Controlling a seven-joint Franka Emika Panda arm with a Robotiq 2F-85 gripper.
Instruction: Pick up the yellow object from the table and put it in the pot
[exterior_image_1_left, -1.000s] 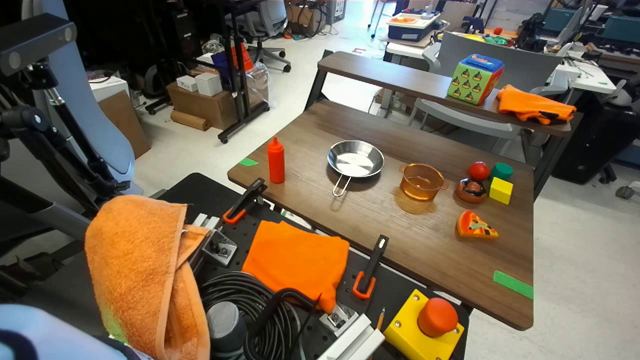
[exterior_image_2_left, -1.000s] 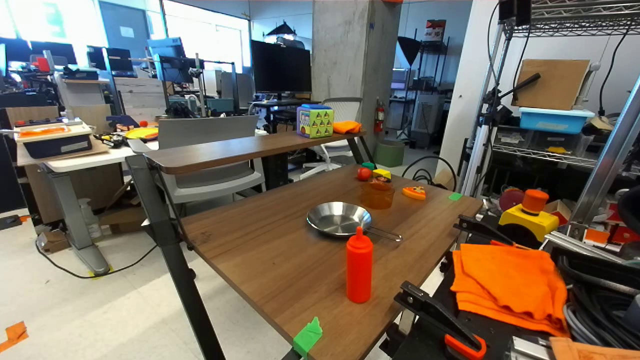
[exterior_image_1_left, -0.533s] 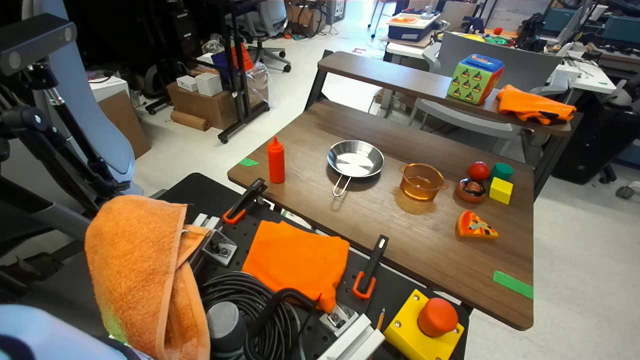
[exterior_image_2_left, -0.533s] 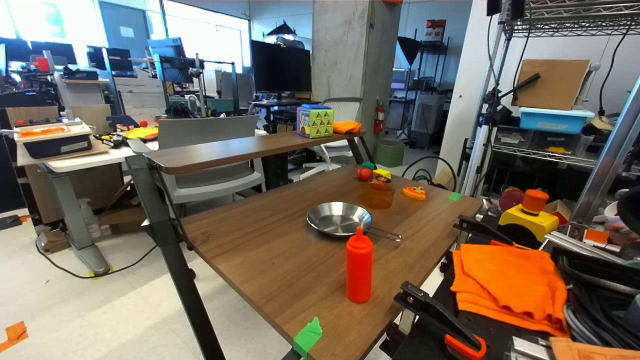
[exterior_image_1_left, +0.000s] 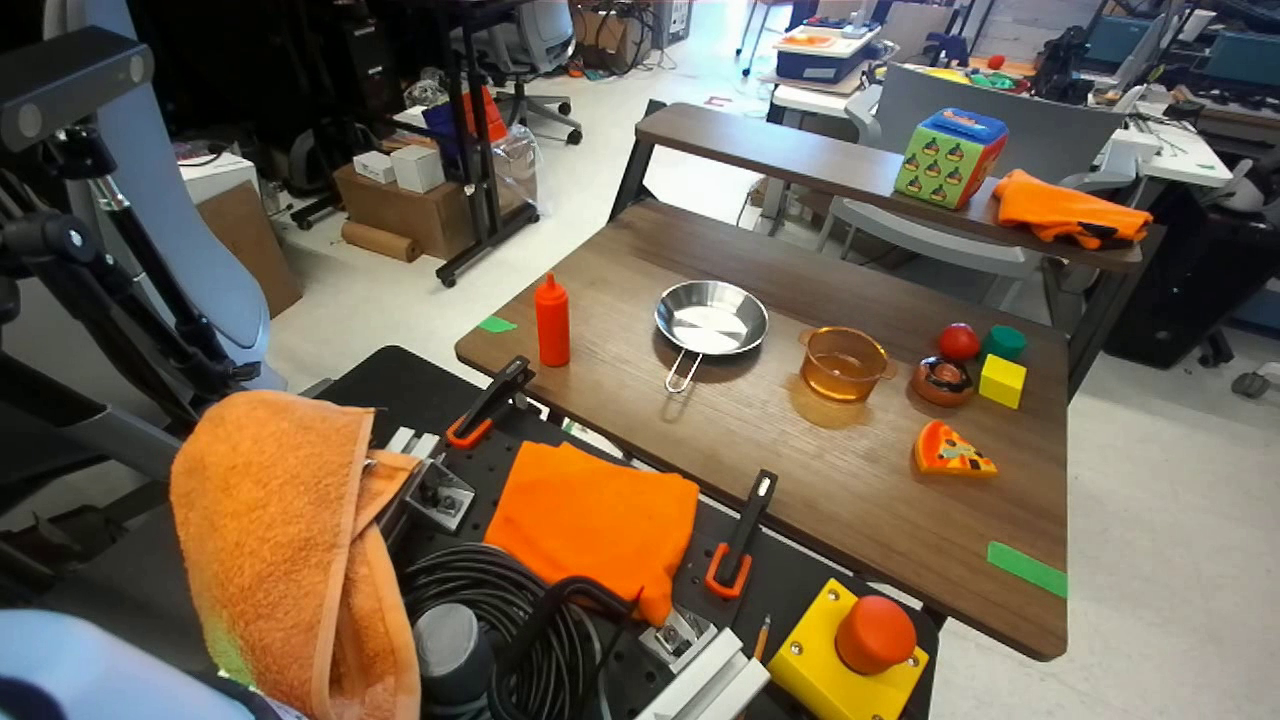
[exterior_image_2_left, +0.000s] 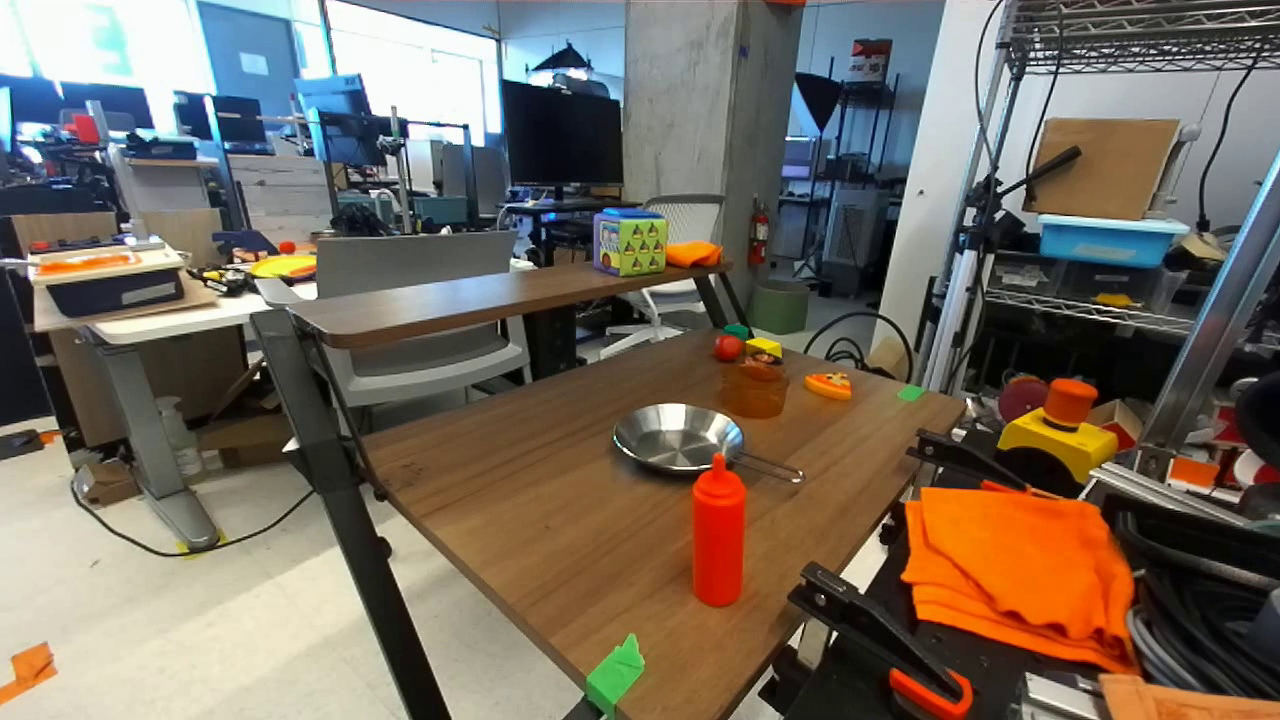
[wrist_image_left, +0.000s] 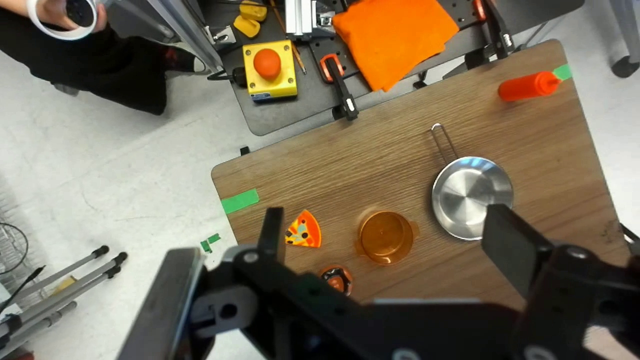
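Yellow block (exterior_image_1_left: 1002, 381) rests at the frame's right in an exterior view, amber pot (exterior_image_1_left: 843, 366) leftward; the gripper (wrist_image_left: 385, 220) stands spread.

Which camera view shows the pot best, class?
The wrist view: it looks down on the pot, showing its round opening and inside with nothing in front. Both exterior views see it at a slant, showing less of its inside.

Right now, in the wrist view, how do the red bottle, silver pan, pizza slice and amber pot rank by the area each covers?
1. Silver pan, even with the claw covering part of its edge
2. Amber pot
3. Red bottle, roughly as long as the pot is wide, but slimmer
4. Pizza slice
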